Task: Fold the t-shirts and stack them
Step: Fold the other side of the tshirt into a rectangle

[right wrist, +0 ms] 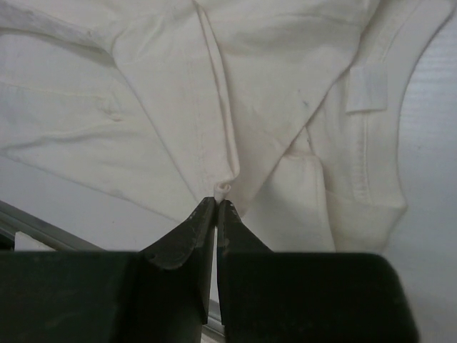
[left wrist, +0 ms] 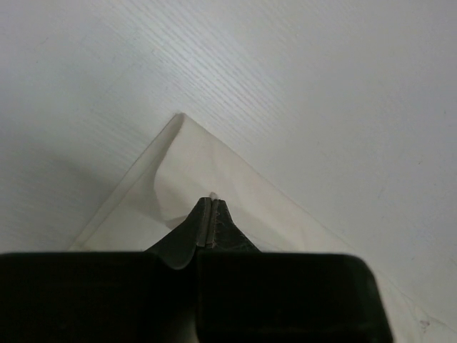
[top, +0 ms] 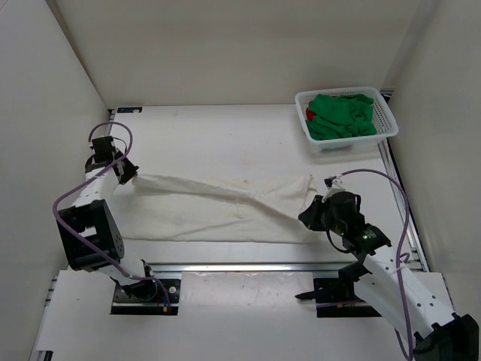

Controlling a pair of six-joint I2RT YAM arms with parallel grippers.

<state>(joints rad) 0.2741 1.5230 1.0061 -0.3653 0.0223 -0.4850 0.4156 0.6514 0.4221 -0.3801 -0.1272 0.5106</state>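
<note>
The cream-white shirt (top: pixel 218 207) lies stretched across the middle of the counter (top: pixel 225 135). The left jaws are clamped tight on its left corner, and the right jaws are clamped tight on a bunched fold at its right end. The green shirt (top: pixel 342 114) sits crumpled in the white basket (top: pixel 387 120) at the far right corner, with a bit of the red shirt (top: pixel 310 114) showing beside it.

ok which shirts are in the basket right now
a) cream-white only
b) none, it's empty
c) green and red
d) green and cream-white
c: the white mesh basket holds the bunched green t-shirt, with a bit of the red t-shirt showing at its left edge, while the cream-white t-shirt is stretched out outside it.
</note>
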